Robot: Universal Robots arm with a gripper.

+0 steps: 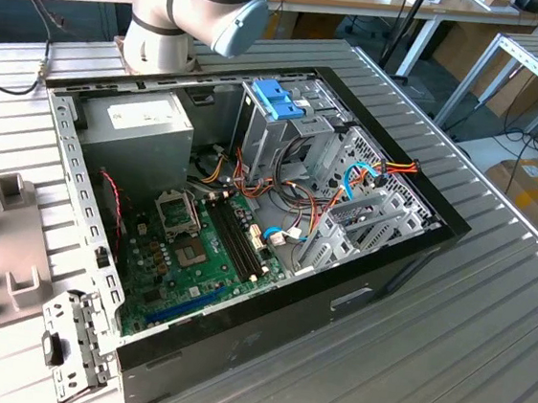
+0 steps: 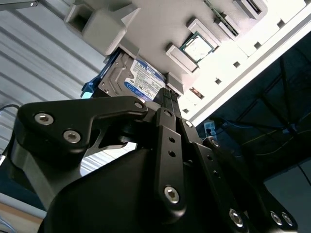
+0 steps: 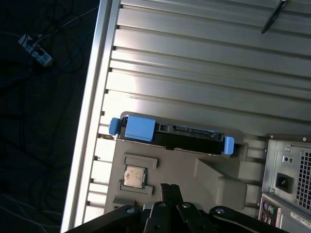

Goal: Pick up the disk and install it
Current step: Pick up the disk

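The disk [image 3: 177,137] stands on edge in a slot of a beige holder plate [image 3: 214,177] on the ribbed metal table. It has a dark body and blue side rails [image 3: 140,129]. Its white-and-blue label shows in the second wrist view on the disk [image 2: 138,80]. My gripper [image 3: 168,187] hangs over the holder plate, a short way from the disk and not touching it. Its two black fingers [image 2: 167,104] lie pressed together with nothing between them.
A processor chip [image 3: 135,175] sits in a pocket of the holder plate beside my gripper. The open computer case [image 1: 407,259] lies on the table, with a drive cage and light-blue latch [image 1: 278,99] and a grey power supply [image 1: 137,128]. The table edge [image 3: 92,97] runs close to the disk.
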